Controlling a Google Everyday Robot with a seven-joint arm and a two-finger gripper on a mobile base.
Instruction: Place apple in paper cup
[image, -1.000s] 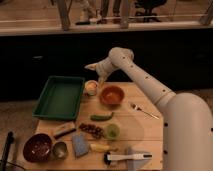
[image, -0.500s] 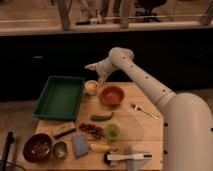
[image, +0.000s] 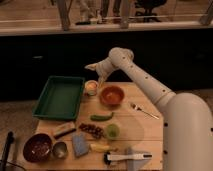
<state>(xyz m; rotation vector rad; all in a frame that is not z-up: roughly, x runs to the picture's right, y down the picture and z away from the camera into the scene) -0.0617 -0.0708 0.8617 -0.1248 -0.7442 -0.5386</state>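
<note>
at the far edge of the bench (image: 146, 131), just right of its middle-left stretch, we see the paper cup (image: 91, 92) standing upright between the green tray (image: 60, 96) and the orange bowl (image: 112, 95), close to both; a rounded orange-toned shape sits in its mouth, and we take that for the apple (image: 91, 85), resting in the cup with its top at about the rim; the gripper (image: 95, 73) hangs just above and slightly behind the cup, beyond the far edge, at the end of the white arm (image: 145, 80) that reaches in from the right; whether the gripper is parted or closed we cannot tell, and we cannot tell whether it touches the apple; the tray fills the far left corner; a fork (image: 144, 111) lies aslant near the right edge; a long green vegetable (image: 101, 117) lies around the middle of the bench, with a round green cup (image: 112, 131) nearer us and a dark cluster (image: 91, 130) just to its left; a brown bar (image: 64, 130) lies toward the left edge; at the near left corner stands a dark red bowl (image: 37, 147) with a small metal cup (image: 60, 149) beside it; a blue sponge (image: 80, 145) and a yellow item (image: 101, 147) lie along the near edge, and a white and black tool (image: 127, 157) sits at that edge further right.
</note>
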